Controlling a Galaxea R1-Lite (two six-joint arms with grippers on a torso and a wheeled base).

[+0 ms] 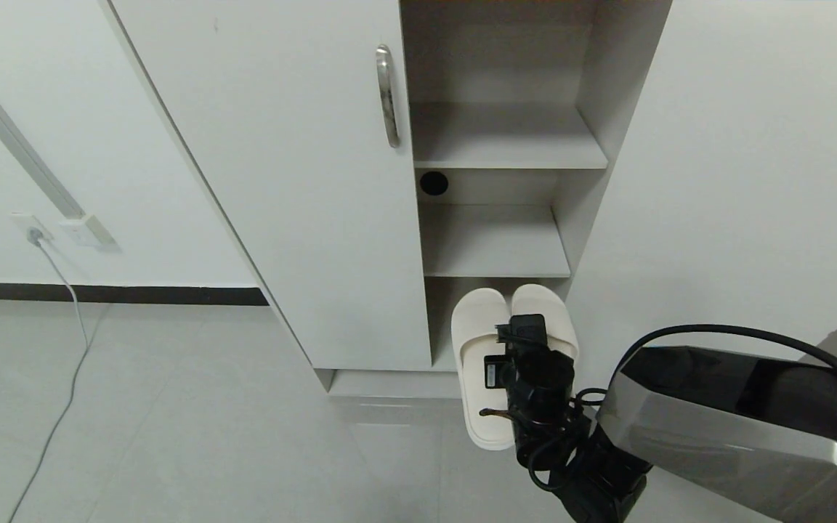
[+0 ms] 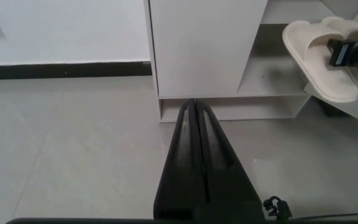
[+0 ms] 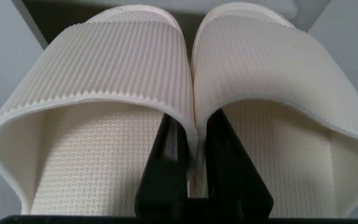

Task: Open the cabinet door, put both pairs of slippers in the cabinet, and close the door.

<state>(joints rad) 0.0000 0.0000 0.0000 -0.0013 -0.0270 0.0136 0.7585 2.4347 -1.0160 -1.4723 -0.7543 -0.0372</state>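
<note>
The right gripper [image 1: 527,330] clamps its black jaws on the touching inner walls of a pair of cream ribbed foam slippers [image 1: 478,341], held toes-first at the mouth of the white cabinet's bottom compartment [image 1: 442,319], beside the open door [image 1: 738,181]. The left gripper [image 2: 196,112] hangs low over the grey floor [image 2: 73,143], jaws pressed together, empty. With only the inner edges pinched, a toe clipping the shelf [image 1: 495,250] above could twist one slipper loose.

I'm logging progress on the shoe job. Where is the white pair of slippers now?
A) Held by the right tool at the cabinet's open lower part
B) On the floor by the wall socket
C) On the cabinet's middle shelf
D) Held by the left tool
A: the right tool pinches both slippers by their inner edges, off the floor, before the cabinet and its lowest opening.
</note>
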